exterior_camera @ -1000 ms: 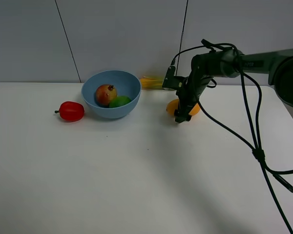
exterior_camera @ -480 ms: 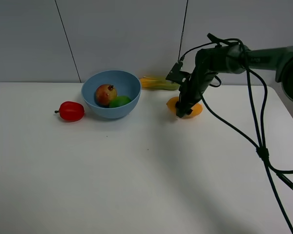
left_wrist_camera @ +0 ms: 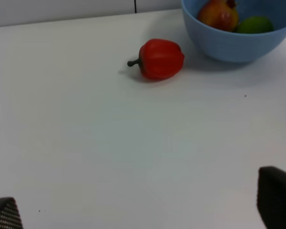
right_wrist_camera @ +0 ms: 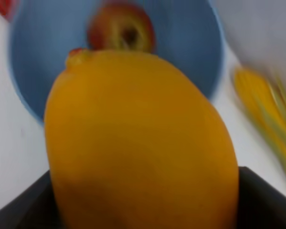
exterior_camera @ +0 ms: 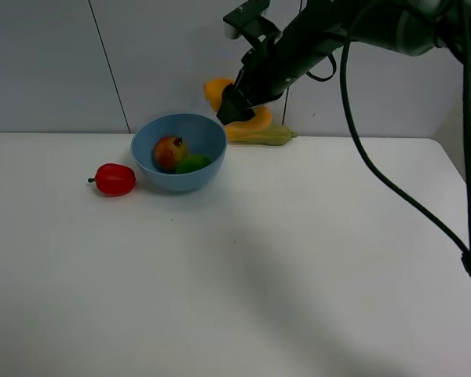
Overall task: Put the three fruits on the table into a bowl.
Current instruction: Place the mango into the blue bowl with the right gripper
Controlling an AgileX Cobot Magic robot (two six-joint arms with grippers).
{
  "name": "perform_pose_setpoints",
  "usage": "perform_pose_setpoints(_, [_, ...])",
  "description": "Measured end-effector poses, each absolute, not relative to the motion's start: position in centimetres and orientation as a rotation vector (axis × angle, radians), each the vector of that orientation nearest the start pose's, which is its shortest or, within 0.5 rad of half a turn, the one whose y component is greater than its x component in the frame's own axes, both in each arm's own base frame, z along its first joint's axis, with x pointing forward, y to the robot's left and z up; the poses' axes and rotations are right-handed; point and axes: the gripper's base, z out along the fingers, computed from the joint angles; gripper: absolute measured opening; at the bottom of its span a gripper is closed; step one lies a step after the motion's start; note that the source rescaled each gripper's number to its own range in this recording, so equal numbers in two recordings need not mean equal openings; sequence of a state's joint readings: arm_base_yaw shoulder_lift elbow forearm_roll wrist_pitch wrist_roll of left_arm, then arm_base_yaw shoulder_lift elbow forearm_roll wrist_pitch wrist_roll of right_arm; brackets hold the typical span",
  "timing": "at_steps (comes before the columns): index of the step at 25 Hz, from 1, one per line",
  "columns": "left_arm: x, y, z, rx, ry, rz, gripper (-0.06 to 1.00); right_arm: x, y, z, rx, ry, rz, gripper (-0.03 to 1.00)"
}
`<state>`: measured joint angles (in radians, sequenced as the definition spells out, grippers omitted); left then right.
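While the left fingers sit spread wide and empty high over the bare near worktop, nothing on that side is being handled (parked out of the way, I'd judge). Further back, the red pepper lies on the worktop just beside the bowl, apart from it; not a task fruit, so it's left there. Inside the bowl: pomegranate and lime, touching each other. Beyond the rim, the right fingers are clenched on the mango, held up in the air just past the bowl's far right edge. Right wrist view has the mango filling the frame with the bowl under it, so it's lined up for a drop, last fruit. Farthest back, the corn cob lies by the wall.
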<state>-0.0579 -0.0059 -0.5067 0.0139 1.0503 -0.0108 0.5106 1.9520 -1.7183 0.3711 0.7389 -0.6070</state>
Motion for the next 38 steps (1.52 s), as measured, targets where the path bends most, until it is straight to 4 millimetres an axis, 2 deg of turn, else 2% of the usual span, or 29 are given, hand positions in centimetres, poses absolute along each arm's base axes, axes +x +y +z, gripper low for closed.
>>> perform_pose_setpoints(3, [-0.6, 0.1, 28.0, 0.047, 2.021, -0.027, 1.0, 38.9, 26.1, 27.8, -1.04, 2.074, 0.37, 0.01])
perform_pose_setpoints(6, [-0.6, 0.1, 28.0, 0.047, 2.021, -0.027, 1.0, 40.3, 27.6, 25.4, -0.983, 2.016, 0.34, 0.01])
perform_pose_setpoints(9, [-0.6, 0.1, 28.0, 0.047, 2.021, -0.027, 1.0, 41.7, 28.7, 22.0, -0.937, 1.985, 0.305, 0.01])
perform_pose_setpoints(12, [-0.6, 0.1, 28.0, 0.047, 2.021, -0.027, 1.0, 42.4, 29.6, 19.6, -0.91, 1.961, 0.282, 0.01])
perform_pose_setpoints(15, [-0.6, 0.1, 28.0, 0.047, 2.021, -0.027, 1.0, 43.0, 30.3, 18.8, -0.907, 1.947, 0.283, 0.01])
perform_pose_setpoints(23, [-0.6, 0.1, 28.0, 0.047, 2.021, -0.027, 1.0, 45.0, 32.1, 19.1, -0.885, 1.873, 0.295, 0.01])
perform_pose_setpoints(30, [-0.6, 0.1, 28.0, 0.047, 2.021, -0.027, 1.0, 44.5, 33.0, 18.8, -0.929, 1.902, 0.322, 0.02])
perform_pose_setpoints(31, [-0.6, 0.1, 28.0, 0.047, 2.021, -0.027, 1.0, 44.5, 33.0, 18.8, -0.922, 1.912, 0.33, 0.12])
perform_pose_setpoints(33, [-0.6, 0.1, 28.0, 0.047, 2.021, -0.027, 1.0, 44.5, 33.0, 18.8, -0.902, 1.922, 0.342, 0.59])
perform_pose_setpoints(34, [-0.6, 0.1, 28.0, 0.047, 2.021, -0.027, 1.0, 44.5, 33.0, 18.8, -0.896, 1.925, 0.346, 0.76])
perform_pose_setpoints(35, [-0.6, 0.1, 28.0, 0.047, 2.021, -0.027, 1.0, 44.5, 33.0, 18.8, -0.895, 1.925, 0.347, 0.86])
perform_pose_setpoints(38, [-0.6, 0.1, 28.0, 0.047, 2.021, -0.027, 1.0, 44.4, 33.0, 18.7, -0.898, 1.934, 0.351, 0.97])
